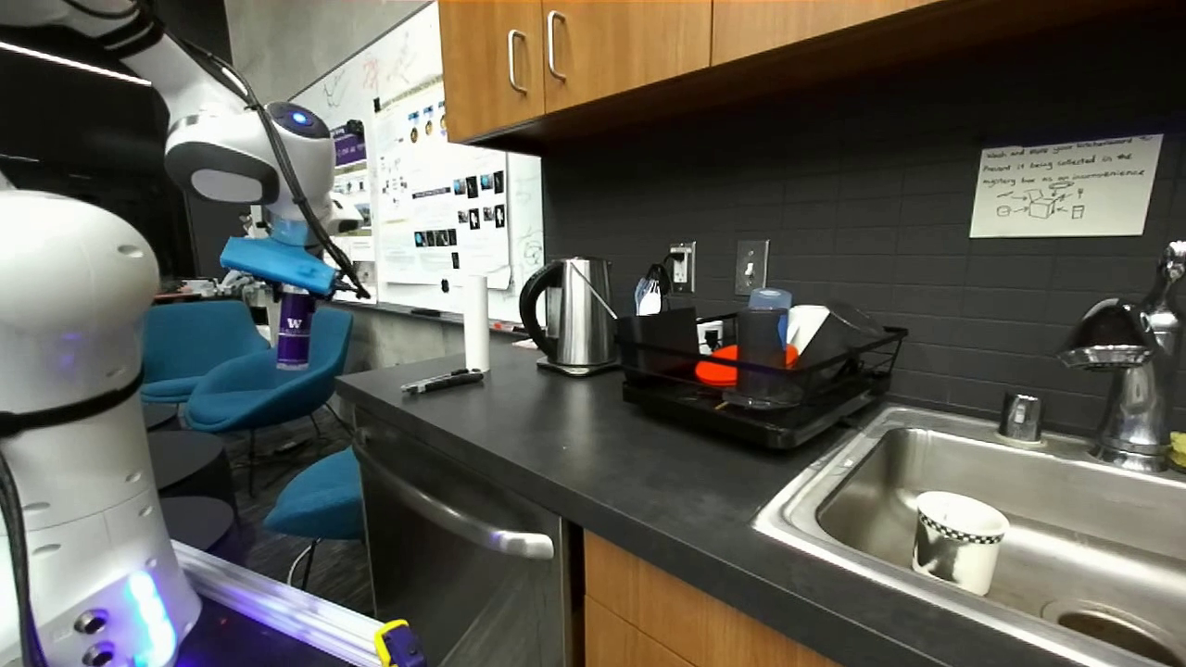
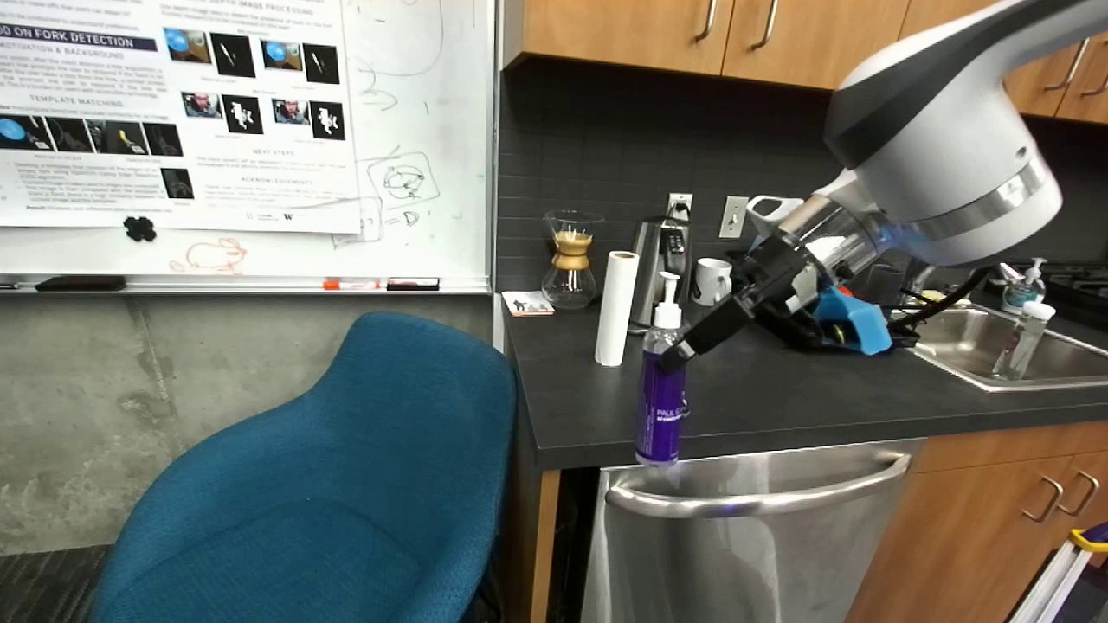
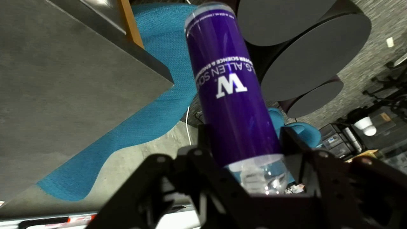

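I have my black two-fingered gripper [image 3: 246,141] gripping the clear, purple-labelled plastic pump bottle [image 3: 235,105], nearly upright in mid-air beside the flat dark grey countertop [image 1: 556,421]. I judge this carrying; the next move needs a firm, level hold.

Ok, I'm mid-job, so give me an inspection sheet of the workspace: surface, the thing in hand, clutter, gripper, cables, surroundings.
Surface: dark countertop with a steel sink set into it.
Job's things: purple-labelled pump bottle, roughly upright in the air, pump at the top.
Clutter: white roll, pens or markers, kettle and loaded dish rack on the countertop; mug in the sink.
Gripper: clamped on the bottle's upper part, a finger on either side.
Cables: black cable hangs along the arm down to the gripper.
Surroundings: whiteboard, blue chairs, wooden cabinets.
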Motion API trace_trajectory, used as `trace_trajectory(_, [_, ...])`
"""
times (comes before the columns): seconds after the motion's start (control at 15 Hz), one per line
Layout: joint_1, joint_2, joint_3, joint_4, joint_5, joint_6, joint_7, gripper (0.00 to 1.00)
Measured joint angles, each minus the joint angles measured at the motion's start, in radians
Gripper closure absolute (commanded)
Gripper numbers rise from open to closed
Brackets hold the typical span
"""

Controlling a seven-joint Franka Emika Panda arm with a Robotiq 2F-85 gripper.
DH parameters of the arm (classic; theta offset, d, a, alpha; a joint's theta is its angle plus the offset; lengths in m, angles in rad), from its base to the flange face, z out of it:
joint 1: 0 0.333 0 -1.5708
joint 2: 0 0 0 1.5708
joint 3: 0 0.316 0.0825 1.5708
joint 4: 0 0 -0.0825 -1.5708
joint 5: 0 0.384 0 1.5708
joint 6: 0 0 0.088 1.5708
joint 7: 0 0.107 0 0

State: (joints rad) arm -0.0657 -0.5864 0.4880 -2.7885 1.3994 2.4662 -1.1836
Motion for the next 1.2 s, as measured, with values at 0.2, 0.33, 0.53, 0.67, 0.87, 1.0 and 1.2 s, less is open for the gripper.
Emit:
trace_trajectory(0.2, [0.072,0.059,0.018,0.022,0.094,0.124,-0.017,0.69])
trace_trajectory(0.33, [0.072,0.089,0.039,0.050,0.155,0.166,-0.040,0.69])
trace_trajectory(0.53, [0.061,0.141,0.046,0.109,0.201,0.206,-0.067,0.69])
trace_trajectory(0.67, [0.046,0.187,0.046,0.158,0.214,0.217,-0.093,0.69])
trace_trajectory(0.87, [0.019,0.259,0.046,0.234,0.230,0.227,-0.138,0.69])
trace_trajectory(1.0, [0.014,0.307,0.051,0.281,0.255,0.257,-0.185,0.69])
trace_trajectory(1.2, [0.014,0.378,0.074,0.353,0.317,0.331,-0.285,0.69])
